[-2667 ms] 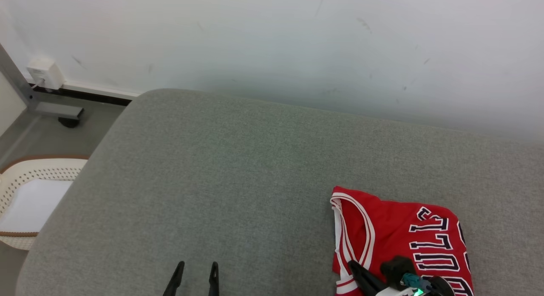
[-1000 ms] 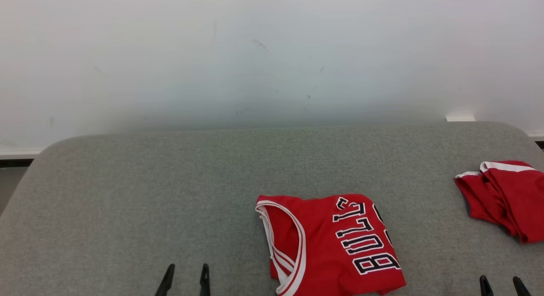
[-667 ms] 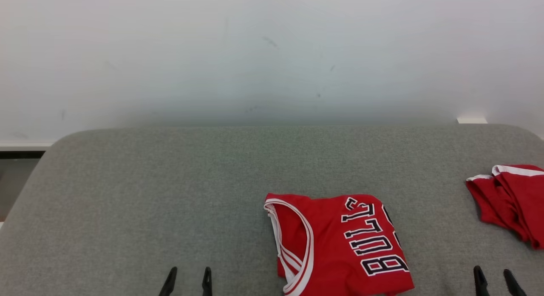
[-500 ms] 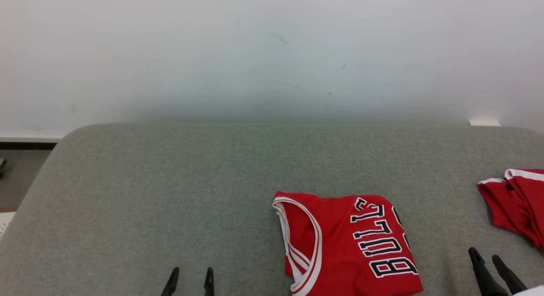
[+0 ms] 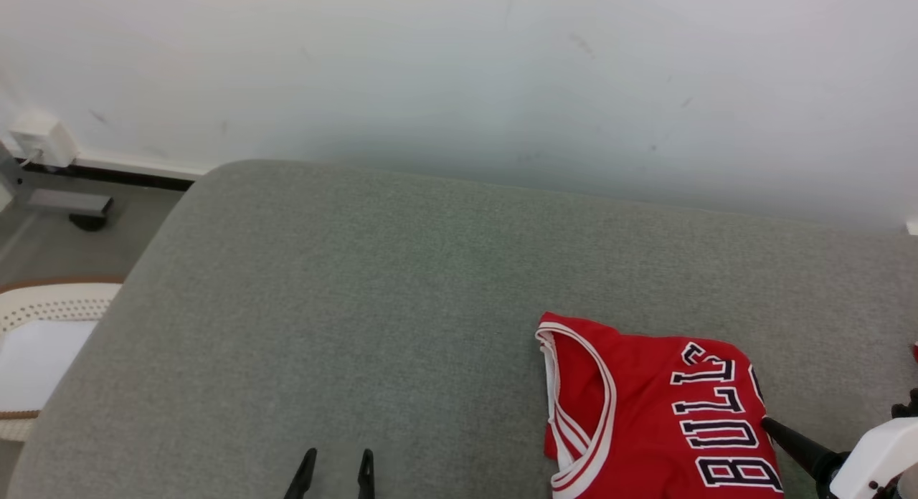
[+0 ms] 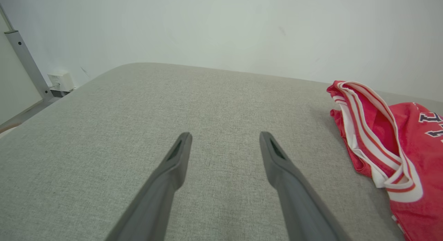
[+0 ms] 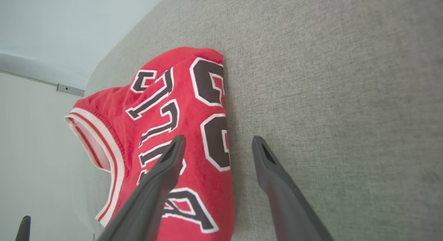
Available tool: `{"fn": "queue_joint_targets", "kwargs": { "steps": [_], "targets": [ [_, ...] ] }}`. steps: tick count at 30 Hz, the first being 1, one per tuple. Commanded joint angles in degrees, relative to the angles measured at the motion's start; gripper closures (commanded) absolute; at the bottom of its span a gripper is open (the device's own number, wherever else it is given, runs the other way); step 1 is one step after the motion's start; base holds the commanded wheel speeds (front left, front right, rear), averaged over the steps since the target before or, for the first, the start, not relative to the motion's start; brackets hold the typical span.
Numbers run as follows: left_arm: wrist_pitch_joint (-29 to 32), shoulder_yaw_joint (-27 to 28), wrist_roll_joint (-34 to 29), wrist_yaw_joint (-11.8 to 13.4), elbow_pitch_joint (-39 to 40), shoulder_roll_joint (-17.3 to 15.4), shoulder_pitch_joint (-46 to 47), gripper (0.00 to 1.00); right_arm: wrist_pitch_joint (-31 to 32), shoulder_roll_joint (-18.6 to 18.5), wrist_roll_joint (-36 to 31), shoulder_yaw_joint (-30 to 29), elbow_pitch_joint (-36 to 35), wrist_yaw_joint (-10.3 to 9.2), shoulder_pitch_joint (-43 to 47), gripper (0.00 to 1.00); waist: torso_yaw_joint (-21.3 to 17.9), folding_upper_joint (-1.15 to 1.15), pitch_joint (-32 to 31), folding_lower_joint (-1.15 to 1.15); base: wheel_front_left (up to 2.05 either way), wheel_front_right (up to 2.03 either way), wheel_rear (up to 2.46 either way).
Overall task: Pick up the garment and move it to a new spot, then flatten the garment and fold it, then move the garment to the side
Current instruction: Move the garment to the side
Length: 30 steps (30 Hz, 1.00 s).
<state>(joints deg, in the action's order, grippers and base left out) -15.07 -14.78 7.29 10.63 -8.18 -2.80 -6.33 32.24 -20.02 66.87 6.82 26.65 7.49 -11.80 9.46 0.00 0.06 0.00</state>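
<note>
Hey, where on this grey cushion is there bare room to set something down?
Widest free patch: the left and middle of the grey cushion, bordered by the wall, its left edge, the red jersey and the open left pincer. A narrower bare strip runs between jersey and wall. Crowded: near right, where the open right pincer straddles the jersey's edge.

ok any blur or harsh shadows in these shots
Head view: soft, even light, no glare; lettering on the jersey reads sharp. Left wrist view: the left gripper softens toward the lens, faint shadow beside the jersey. Right wrist view: the right gripper softens likewise; the cushion weave is crisp.
</note>
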Motion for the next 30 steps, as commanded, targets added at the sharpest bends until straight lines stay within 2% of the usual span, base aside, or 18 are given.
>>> {"fn": "queue_joint_targets", "kwargs": {
  "steps": [1,5,6,8,10,15,23,30],
  "targets": [
    [-0.09,-0.18,0.55,0.26,0.07,-0.22,0.72,0.0,0.72,0.92,-0.66,-0.09,2.19,-0.03,-1.8,0.0,2.19,0.0,1.41,0.0,0.0,0.0,0.0],
    [-0.09,-0.5,0.84,0.48,0.02,-0.22,1.38,0.0,1.03,3.07,-1.57,0.95,4.65,-0.03,-4.48,0.0,3.7,0.0,2.1,0.0,0.0,0.0,0.0],
    [-0.09,-0.51,0.91,0.5,0.1,-0.22,1.42,0.0,0.57,3.59,-1.75,1.23,4.77,-0.03,-5.02,0.11,3.84,0.0,2.22,0.0,0.0,0.0,0.0],
    [-0.09,-0.54,1.03,0.72,0.3,-0.22,1.47,0.0,-0.42,4.15,-2.09,1.4,5.09,-0.03,-6.0,1.0,3.87,0.0,2.52,0.0,0.0,0.0,0.0],
    [-0.09,-0.39,0.9,0.86,0.46,-0.22,1.52,0.0,-0.92,4.14,-2.63,2.51,4.11,-0.03,-6.74,1.0,3.46,0.0,2.8,0.0,0.0,0.0,0.0],
    [-0.09,0.49,0.46,0.9,0.6,-0.22,1.64,0.0,-2.32,1.24,-4.9,4.01,3.08,-0.03,-8.26,1.0,0.17,0.0,2.9,0.0,0.0,0.0,0.0],
    [-0.09,0.26,-0.14,0.1,1.25,-0.22,3.66,0.0,-4.28,-7.47,-12.79,4.08,2.44,-0.03,-14.92,1.0,-8.28,0.0,4.95,0.0,0.0,0.0,0.0],
    [-0.08,-1.46,-0.25,-0.35,1.25,-0.25,6.65,0.0,-3.03,-13.25,-19.27,0.81,4.45,-0.03,-21.13,1.0,-10.12,0.0,7.59,0.0,0.0,0.0,0.0]
  ]
}}
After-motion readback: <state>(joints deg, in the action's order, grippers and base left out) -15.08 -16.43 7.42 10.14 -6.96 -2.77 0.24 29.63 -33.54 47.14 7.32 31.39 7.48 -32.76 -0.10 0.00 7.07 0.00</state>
